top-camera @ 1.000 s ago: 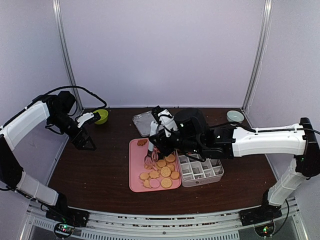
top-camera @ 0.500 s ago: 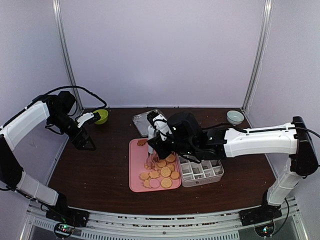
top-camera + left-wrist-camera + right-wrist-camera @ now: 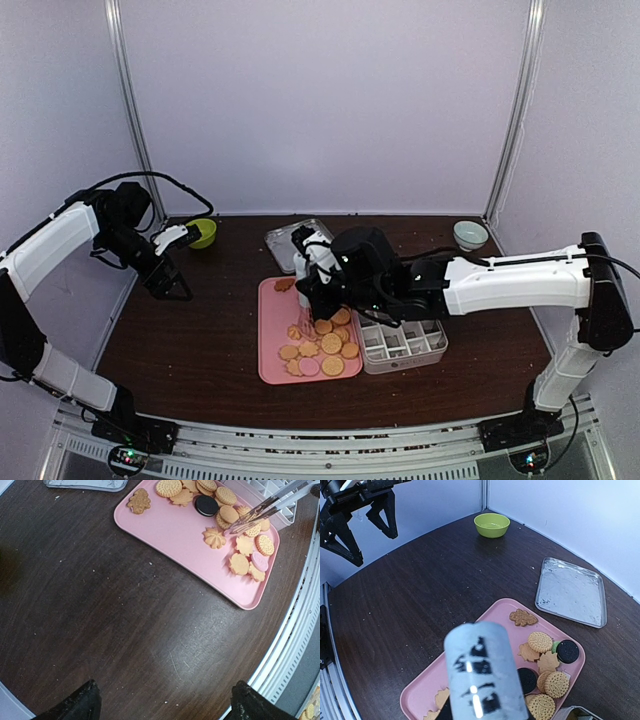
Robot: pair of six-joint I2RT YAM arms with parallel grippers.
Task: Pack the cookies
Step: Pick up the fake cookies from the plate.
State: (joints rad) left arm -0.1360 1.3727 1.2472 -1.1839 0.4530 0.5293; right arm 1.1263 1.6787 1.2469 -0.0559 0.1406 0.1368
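Nudged leftward, my right gripper (image 3: 308, 263) is clamping slim metal tongs (image 3: 265, 507), tips closing over round ridged cookies (image 3: 230, 514) below it; left gripper (image 3: 173, 288) is gaping, empty.

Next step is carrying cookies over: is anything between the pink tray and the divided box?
Nothing visible. The divided box sits right beside the pink tray's right edge, with no object between them. The tongs have their tips down at the cookies.
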